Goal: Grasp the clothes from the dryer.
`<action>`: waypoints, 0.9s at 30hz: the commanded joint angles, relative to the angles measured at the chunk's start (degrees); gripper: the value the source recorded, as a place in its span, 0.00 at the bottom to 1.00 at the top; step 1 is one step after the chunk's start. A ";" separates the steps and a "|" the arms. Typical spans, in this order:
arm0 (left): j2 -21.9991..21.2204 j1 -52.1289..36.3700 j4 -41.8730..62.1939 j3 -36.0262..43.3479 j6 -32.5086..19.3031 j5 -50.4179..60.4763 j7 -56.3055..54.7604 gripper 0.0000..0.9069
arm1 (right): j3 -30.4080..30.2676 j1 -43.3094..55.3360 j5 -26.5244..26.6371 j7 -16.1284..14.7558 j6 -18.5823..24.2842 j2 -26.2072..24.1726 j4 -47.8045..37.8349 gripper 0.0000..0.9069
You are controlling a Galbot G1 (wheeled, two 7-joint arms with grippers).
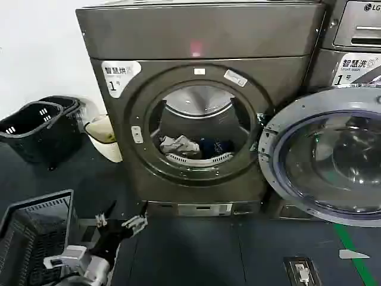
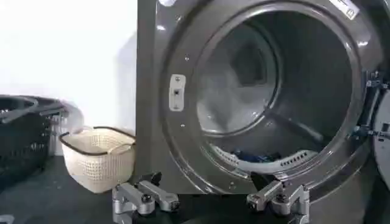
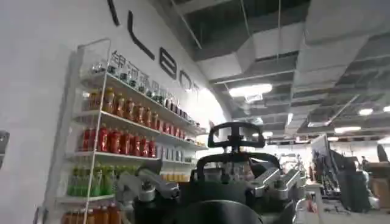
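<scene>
While clothes [image 1: 189, 146] lie limp in dryer [image 1: 199, 113] | light, soft; pinch grey bunch, 6 o'clock of drum | left gripper [image 1: 119, 223] jaws open, low | right gripper [image 3: 213, 182] jaws open, parked.

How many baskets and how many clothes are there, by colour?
Black baskets: 2
Cream basket: 1
Pale cloth in the dryer: 1
Dark navy cloth: 1
Total: 5

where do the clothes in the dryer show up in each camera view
Head view: the clothes lie low in the drum, pale cloth left of the navy piece.
Left wrist view: a strip of navy cloth shows behind the drum's lower lip.
Right wrist view: not in it.
Shared landmark: the dryer porthole ring.
</scene>
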 commanded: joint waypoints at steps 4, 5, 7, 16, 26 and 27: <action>0.00 -0.30 0.52 0.31 -1.05 -1.33 0.14 1.00 | -1.14 0.10 2.52 0.22 2.06 0.11 1.88 1.00; 0.04 -0.33 0.52 0.37 -0.95 -0.91 0.11 1.00 | -1.21 0.13 2.48 0.32 2.07 0.06 1.85 1.00; 0.23 -0.24 0.57 0.32 -0.62 1.55 0.02 1.00 | -1.24 0.06 2.45 0.38 2.18 0.12 1.89 1.00; -0.10 -0.40 0.08 0.79 -0.24 2.85 -0.62 1.00 | -0.21 -0.43 2.54 0.34 2.72 0.49 1.63 1.00; -0.21 -0.22 -0.70 0.73 0.05 2.52 -1.88 1.00 | 0.25 -0.52 2.61 0.13 2.96 0.76 1.43 1.00; -0.29 -0.28 -0.66 0.81 0.06 2.56 -1.99 1.00 | 0.22 -0.46 2.62 0.13 2.94 0.82 1.50 1.00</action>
